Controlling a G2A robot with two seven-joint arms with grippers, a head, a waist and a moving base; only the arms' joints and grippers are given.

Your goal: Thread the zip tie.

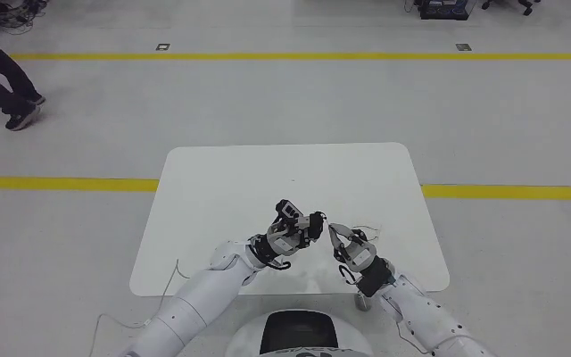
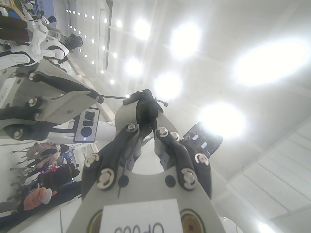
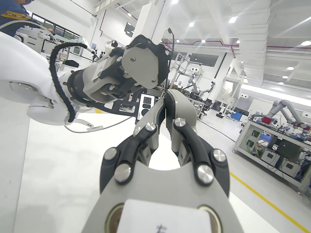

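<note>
Holds the zip tie (image 2: 114, 96) clear of the counter (image 1: 205, 178): clamped shut in the left pincer (image 2: 144, 100), strap pinched tight in the right pincer (image 3: 166, 99), probably steadying both ends for threading.

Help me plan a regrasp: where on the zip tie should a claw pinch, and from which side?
Probably the straight strap of the zip tie between the left claw and right claw, both shut on it. Come square to its length, pinching across it: it is thin and straight there, and its head is tiny.
</note>
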